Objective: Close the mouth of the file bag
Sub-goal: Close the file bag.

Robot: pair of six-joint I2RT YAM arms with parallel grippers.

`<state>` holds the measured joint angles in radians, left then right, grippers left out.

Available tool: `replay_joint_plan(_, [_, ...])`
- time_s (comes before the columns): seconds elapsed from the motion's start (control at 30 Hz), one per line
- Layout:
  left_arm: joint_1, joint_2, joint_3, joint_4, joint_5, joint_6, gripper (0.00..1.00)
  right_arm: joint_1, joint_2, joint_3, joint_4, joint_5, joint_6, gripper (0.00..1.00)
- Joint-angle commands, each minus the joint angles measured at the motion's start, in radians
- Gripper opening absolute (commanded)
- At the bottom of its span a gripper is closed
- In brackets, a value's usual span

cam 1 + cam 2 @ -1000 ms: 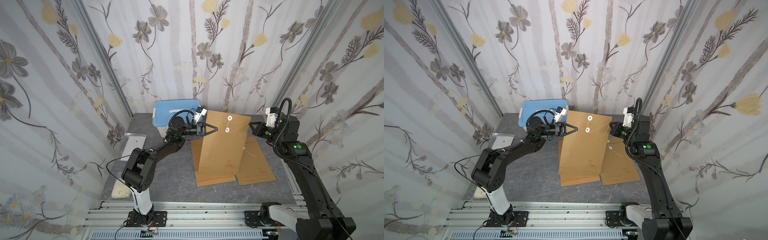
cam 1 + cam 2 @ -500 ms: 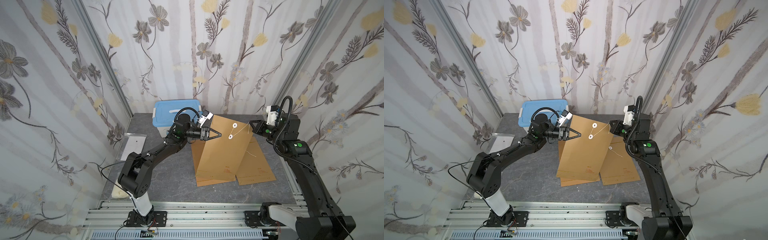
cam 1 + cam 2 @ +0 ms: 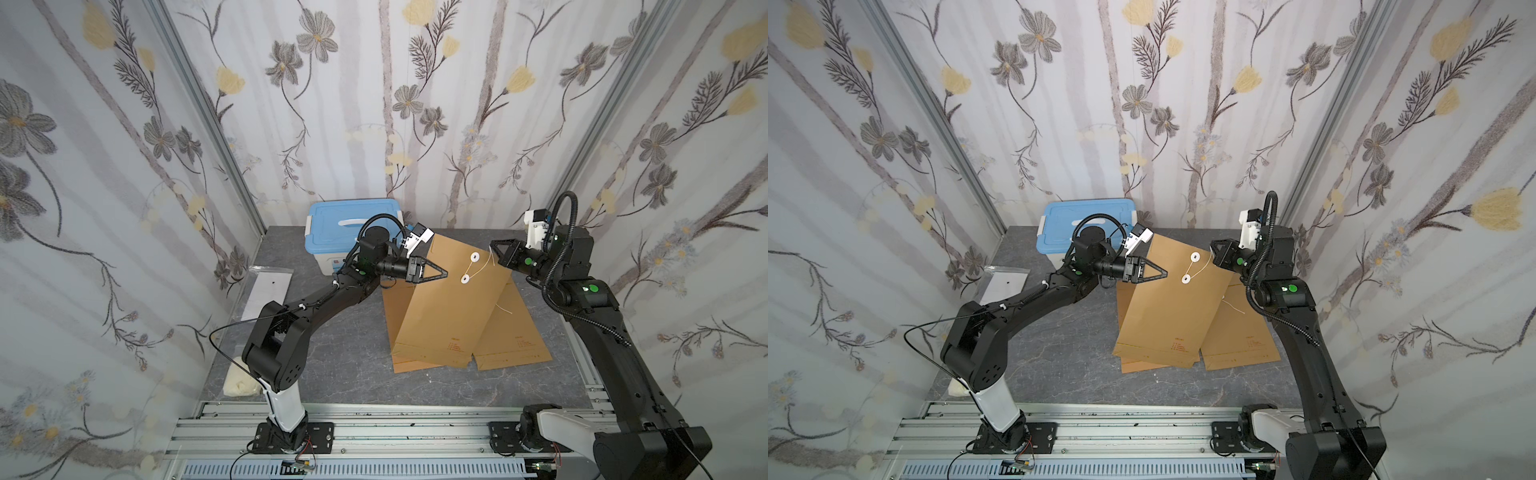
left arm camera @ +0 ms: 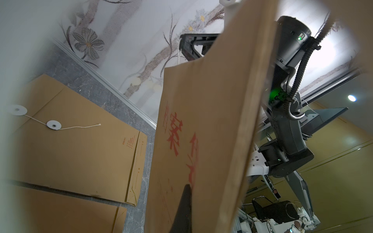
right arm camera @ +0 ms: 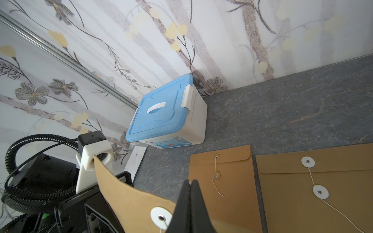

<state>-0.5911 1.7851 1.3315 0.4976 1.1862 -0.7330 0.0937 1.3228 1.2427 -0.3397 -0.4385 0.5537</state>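
At frame centre, the file bag (image 3: 449, 316) stands tilted over the bench (image 3: 353, 361), left tool (image 3: 444, 274) pinching its edge, right tool (image 3: 493, 246) clamped on the string (image 3: 478, 267). Advised: keep string taut while winding round the discs (image 3: 465, 278).

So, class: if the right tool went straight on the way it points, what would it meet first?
Likely the blue-lidded box. The right tool, shut on the string, points past the raised envelope's top edge toward it; depth is unclear, so it might pass above.
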Motion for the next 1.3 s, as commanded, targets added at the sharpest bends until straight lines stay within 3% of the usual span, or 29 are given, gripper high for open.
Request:
replay_joint_plan(0.0, [-0.003,0.007,0.015,0.005,0.023,0.021,0.0,0.019,0.011,0.01,0.062,0.004,0.015,0.0])
replay_joint_plan(1.27, [-0.018,0.061,0.064,0.031,0.028,-0.032,0.0,0.232,0.128,0.083,0.15,0.035,0.056,0.0])
